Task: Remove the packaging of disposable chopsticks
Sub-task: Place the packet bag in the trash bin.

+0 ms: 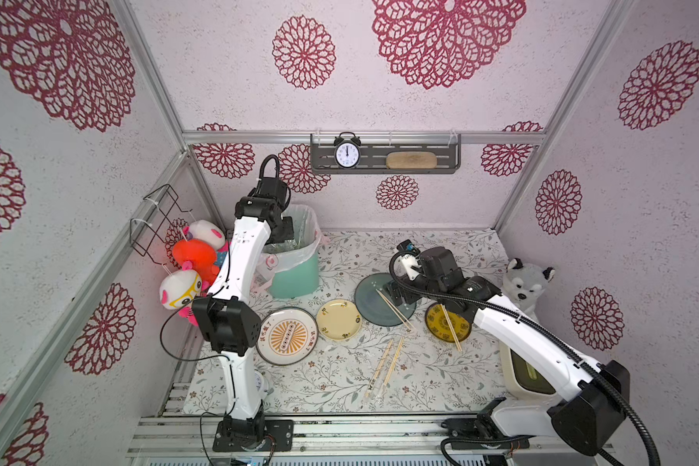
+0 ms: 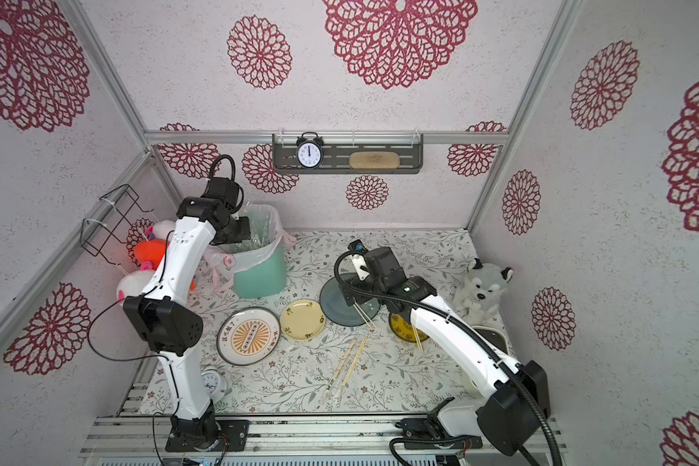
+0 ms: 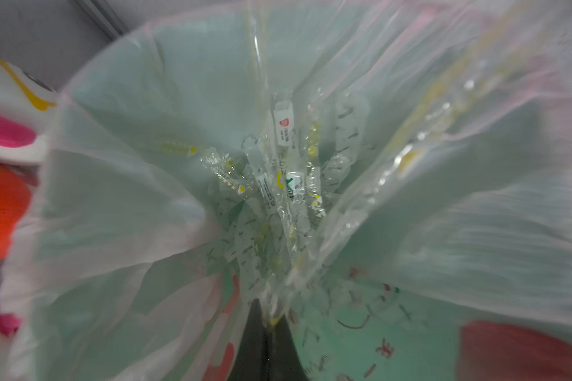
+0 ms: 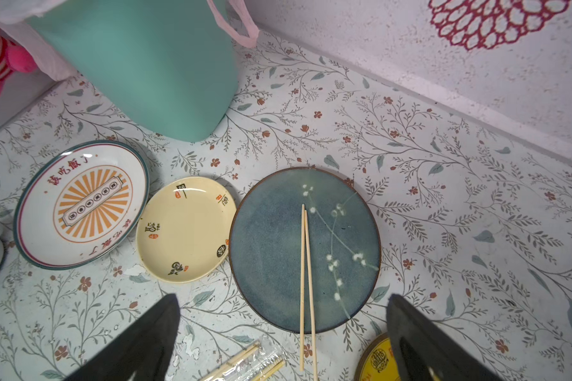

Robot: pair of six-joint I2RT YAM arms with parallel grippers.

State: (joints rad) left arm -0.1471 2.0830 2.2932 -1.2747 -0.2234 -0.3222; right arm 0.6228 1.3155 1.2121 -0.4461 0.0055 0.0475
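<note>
Left claw (image 3: 270, 321) clenched inside the green bin (image 1: 295, 278), far left. It seems to pinch a clear sleeve (image 3: 293, 227), but the view is blurred. Right claw (image 4: 283, 297) spread wide above the blue plate (image 4: 265, 237), bare chopsticks (image 4: 303, 264) lying across it. Wrapped chopsticks (image 1: 386, 369) on the near worktop (image 1: 331, 383).

A robot lab cell dressed as a home. Aluminium framing (image 1: 251, 138) holds flower-papered walls around a floral desk (image 1: 440, 375). A shelf (image 1: 384, 169) with an alarm clock (image 1: 347, 153) hangs at 12 o'clock, plush toys (image 1: 194, 258) crowd 9 o'clock, and rails (image 1: 360, 433) run at 6 o'clock.
</note>
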